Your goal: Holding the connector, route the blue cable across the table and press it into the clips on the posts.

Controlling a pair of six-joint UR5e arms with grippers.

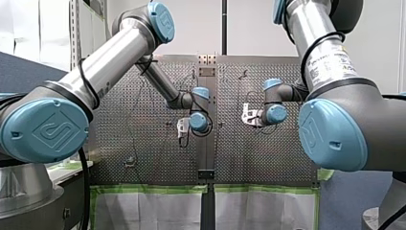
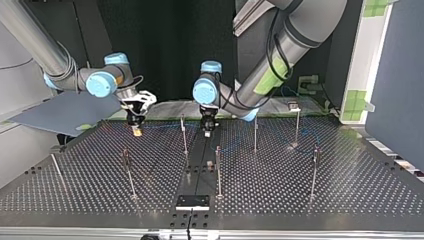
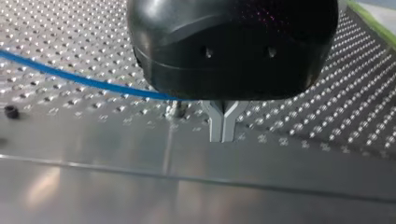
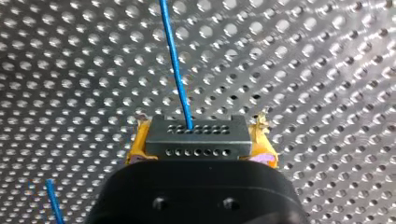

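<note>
Gripping the grey connector (image 4: 196, 133) from both sides, my right pincer (image 4: 200, 148) is closed only as far as the block allows, with its yellow pads (image 4: 262, 145) pressed against the block's two ends (the pads look ragged at their edges). The blue cable (image 4: 176, 65) leaves the connector's holed face and runs straight ahead of this pincer over the perforated table (image 4: 327, 70). A second short stretch of blue shows beside the pincer's black body. My left pincer (image 3: 223, 127) has its metal fingers (image 3: 215, 122) pressed together, with nothing visible between their tips. I cannot tell whether the tips touch the table's surface. The cable hangs above the table just beside those fingers and vanishes behind the pincer's black body, so I cannot tell whether it meets them. A small dark bolt (image 3: 10, 112) lies well apart from the fingers, on the cable's side. In the top view the two pincers hang low and near each other. One of the thin posts (image 2: 183, 136) stands between them, and others stand beyond my left pincer — none of them visibly carrying the cable.
</note>
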